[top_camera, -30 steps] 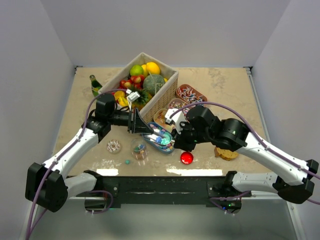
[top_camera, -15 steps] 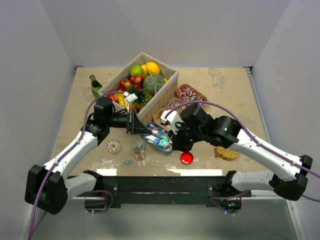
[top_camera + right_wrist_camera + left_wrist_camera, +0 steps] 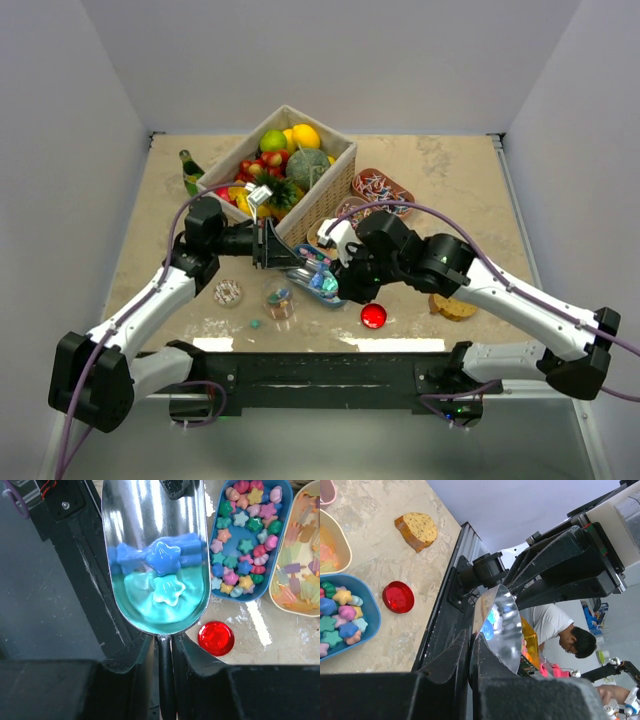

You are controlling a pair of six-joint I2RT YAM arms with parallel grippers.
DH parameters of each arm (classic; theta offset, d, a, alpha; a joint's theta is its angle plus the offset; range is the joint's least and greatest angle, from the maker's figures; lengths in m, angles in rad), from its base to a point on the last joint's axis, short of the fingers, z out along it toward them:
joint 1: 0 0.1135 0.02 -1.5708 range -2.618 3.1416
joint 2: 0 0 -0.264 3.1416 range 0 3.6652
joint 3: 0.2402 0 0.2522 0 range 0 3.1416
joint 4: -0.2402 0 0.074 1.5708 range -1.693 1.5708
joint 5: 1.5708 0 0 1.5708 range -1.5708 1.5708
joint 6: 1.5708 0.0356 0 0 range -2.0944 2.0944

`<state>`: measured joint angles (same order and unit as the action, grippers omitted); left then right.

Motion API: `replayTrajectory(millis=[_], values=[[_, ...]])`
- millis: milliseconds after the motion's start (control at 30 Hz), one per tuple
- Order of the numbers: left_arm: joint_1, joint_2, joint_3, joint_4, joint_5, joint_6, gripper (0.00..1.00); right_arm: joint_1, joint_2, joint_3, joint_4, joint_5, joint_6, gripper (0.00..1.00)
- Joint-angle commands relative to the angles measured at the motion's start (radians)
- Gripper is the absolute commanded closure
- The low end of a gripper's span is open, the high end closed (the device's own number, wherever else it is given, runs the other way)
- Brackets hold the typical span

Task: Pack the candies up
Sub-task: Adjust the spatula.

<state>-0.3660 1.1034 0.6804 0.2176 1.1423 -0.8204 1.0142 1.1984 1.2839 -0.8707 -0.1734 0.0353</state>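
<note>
A metal scoop [image 3: 155, 555] carries a blue star candy [image 3: 162, 555] and a pale teal one [image 3: 167, 590]. My right gripper [image 3: 165, 637] has its fingers close on either side of the scoop's thin handle. My left gripper [image 3: 471, 637] is shut on the scoop's front rim [image 3: 497, 625]. In the top view the scoop [image 3: 320, 278] hangs over the blue tray [image 3: 300, 272], between my left gripper [image 3: 297, 260] and my right gripper [image 3: 345, 285]. The blue tray [image 3: 287, 540] holds several pastel star candies [image 3: 245, 545]. A cream tray [image 3: 278, 600] holds pale lolly-shaped gummies [image 3: 300, 570].
A glass jar [image 3: 279, 298] stands just left of the blue tray. A red disc [image 3: 373, 316], a cake slice [image 3: 452, 306], a doughnut [image 3: 228, 292] and a loose teal candy [image 3: 255, 323] lie nearby. Behind are a fruit basket [image 3: 335, 190], a green bottle [image 3: 190, 170] and a tray of striped candies [image 3: 380, 185].
My right arm has swung a little to the left with the scoop. My left gripper has stayed still at the scoop's tip.
</note>
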Motion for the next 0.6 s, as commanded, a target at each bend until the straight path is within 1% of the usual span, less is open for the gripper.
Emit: replayTrajectory(millis=[0,133,300,367,467,500,533,567], values=[[-0.001,-0.025,0.002,0.081,0.054,-0.066,1.00,0.003,-0.028,-0.027,0.214,0.054,0.034,0.76],[0.025,-0.024,0.004,0.080,0.068,-0.069,1.00,0.003,-0.048,-0.050,0.203,0.052,0.041,0.76],[0.036,-0.008,0.011,0.083,0.073,-0.079,1.00,0.003,-0.098,-0.090,0.187,0.075,0.054,0.62],[0.039,-0.007,0.015,0.083,0.082,-0.085,1.00,0.003,-0.121,-0.109,0.182,0.095,0.055,0.62],[0.042,0.001,0.018,0.083,0.091,-0.091,1.00,0.003,-0.143,-0.123,0.179,0.106,0.063,0.65],[0.044,0.007,0.019,0.083,0.094,-0.092,1.00,0.003,-0.148,-0.124,0.183,0.109,0.064,0.67],[0.047,0.009,0.019,0.085,0.097,-0.100,1.00,0.003,-0.151,-0.126,0.185,0.107,0.067,0.73],[0.048,0.013,0.019,0.086,0.102,-0.103,1.00,0.003,-0.154,-0.127,0.188,0.106,0.067,0.76]])
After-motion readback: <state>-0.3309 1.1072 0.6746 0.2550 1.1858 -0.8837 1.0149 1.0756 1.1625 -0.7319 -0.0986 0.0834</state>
